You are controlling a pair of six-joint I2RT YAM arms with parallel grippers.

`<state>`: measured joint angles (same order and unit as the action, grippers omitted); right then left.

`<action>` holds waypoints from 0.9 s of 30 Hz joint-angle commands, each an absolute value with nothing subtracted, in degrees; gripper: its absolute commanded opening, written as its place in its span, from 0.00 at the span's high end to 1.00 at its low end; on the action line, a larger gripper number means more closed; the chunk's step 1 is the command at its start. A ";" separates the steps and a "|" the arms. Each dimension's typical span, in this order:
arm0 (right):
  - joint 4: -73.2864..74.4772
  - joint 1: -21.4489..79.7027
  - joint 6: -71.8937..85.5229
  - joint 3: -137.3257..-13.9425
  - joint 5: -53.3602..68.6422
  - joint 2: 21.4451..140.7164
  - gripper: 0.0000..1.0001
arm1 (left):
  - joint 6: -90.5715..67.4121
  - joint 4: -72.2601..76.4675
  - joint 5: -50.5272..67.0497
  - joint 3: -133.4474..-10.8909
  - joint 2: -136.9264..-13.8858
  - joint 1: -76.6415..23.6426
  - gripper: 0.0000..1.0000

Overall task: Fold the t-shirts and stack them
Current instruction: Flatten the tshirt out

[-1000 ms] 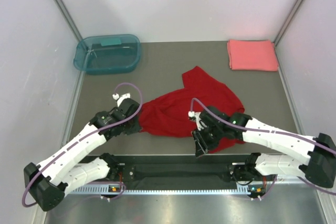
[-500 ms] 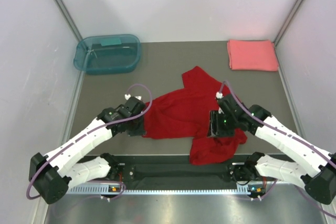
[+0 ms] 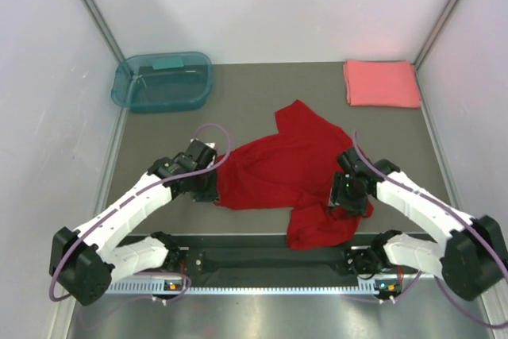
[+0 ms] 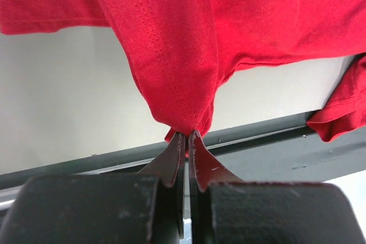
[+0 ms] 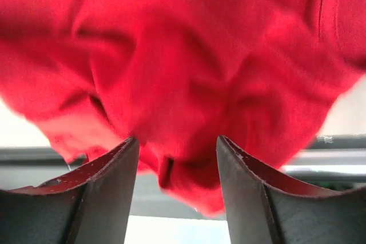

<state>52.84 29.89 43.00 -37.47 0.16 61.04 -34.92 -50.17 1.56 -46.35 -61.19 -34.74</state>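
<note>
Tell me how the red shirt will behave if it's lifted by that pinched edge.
Probably floppy: the red shirt drapes and bunches to a point where the left gripper pinches it. Likely light too, since a small fingertip pinch holds its gathered edge.

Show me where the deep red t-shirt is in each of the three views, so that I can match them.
Top external: the deep red t-shirt lies crumpled mid-table, between both arms.
Left wrist: it fills the top; the left gripper pinches its edge.
Right wrist: it fills most of the picture, above the open right gripper.
Shared landmark: the dark rail at the table's near edge.
</note>
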 commanded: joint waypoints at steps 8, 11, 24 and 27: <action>35.78 20.39 30.78 -46.48 2.37 79.79 0.41 | -27.60 -50.01 14.06 -49.31 -59.15 -18.90 1.00; 35.68 20.48 25.06 -53.95 2.29 87.96 0.40 | -26.81 -51.24 14.41 -49.39 -58.54 -17.75 1.00; 51.75 21.53 17.84 -69.63 -3.86 87.03 0.37 | -26.63 -51.59 14.50 -50.27 -58.01 -16.87 1.00; 55.54 25.11 19.86 -63.93 -1.42 79.12 0.38 | -26.63 -50.80 14.94 -49.66 -57.83 -16.70 1.00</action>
